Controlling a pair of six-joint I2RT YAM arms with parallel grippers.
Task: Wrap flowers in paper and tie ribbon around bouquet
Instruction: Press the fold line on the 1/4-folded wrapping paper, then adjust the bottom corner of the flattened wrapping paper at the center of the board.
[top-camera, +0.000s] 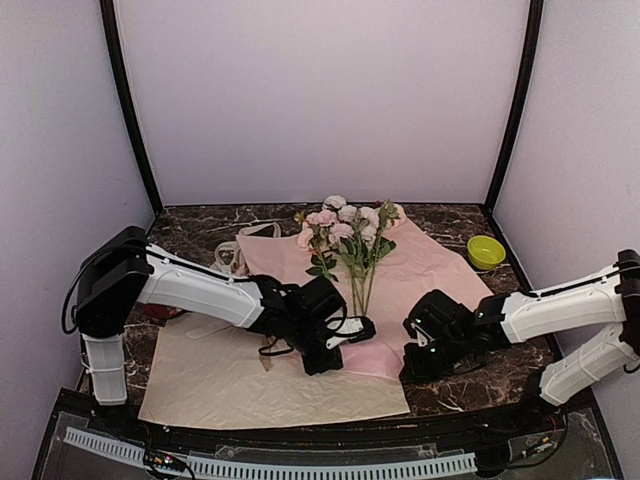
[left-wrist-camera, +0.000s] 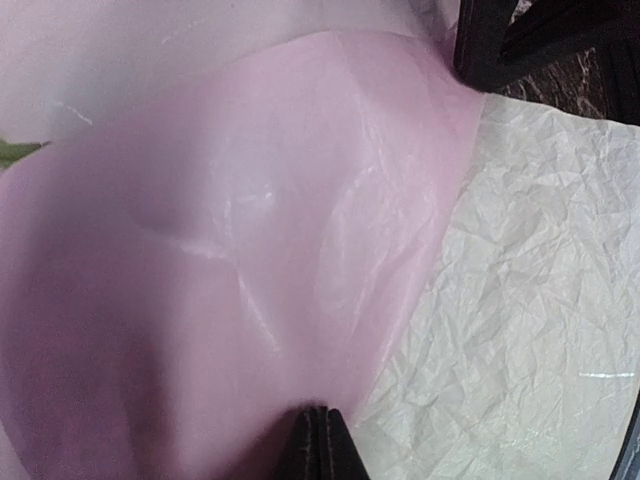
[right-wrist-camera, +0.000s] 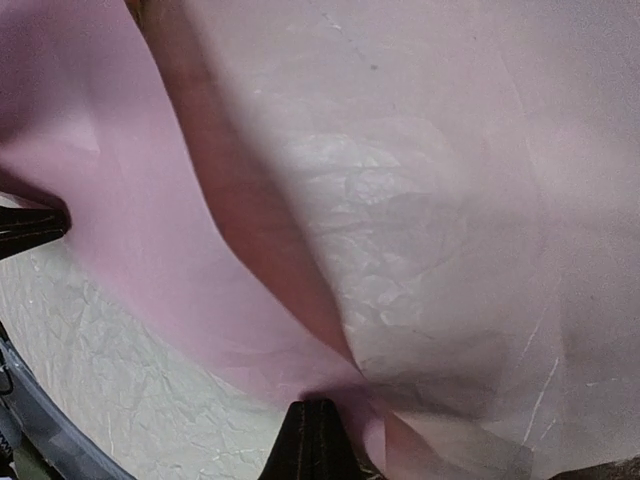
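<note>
Evidently the left gripper and right gripper each clamp the near edge of the thin smooth pink paper sheet, likely to fold it over the pink-and-cream artificial roses lying beyond their jaws.

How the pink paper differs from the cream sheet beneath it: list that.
Colour: the pink paper is rosy and slightly see-through; the cream sheet is pale beige. Surface: the cream sheet is finely crinkled, the pink paper smoother. Pose: the cream sheet lies flat nearest the arms; the pink paper overlaps it, carries the flowers, and its near edge is pinched by the left fingers and right fingers. Both are large thin sheets.
</note>
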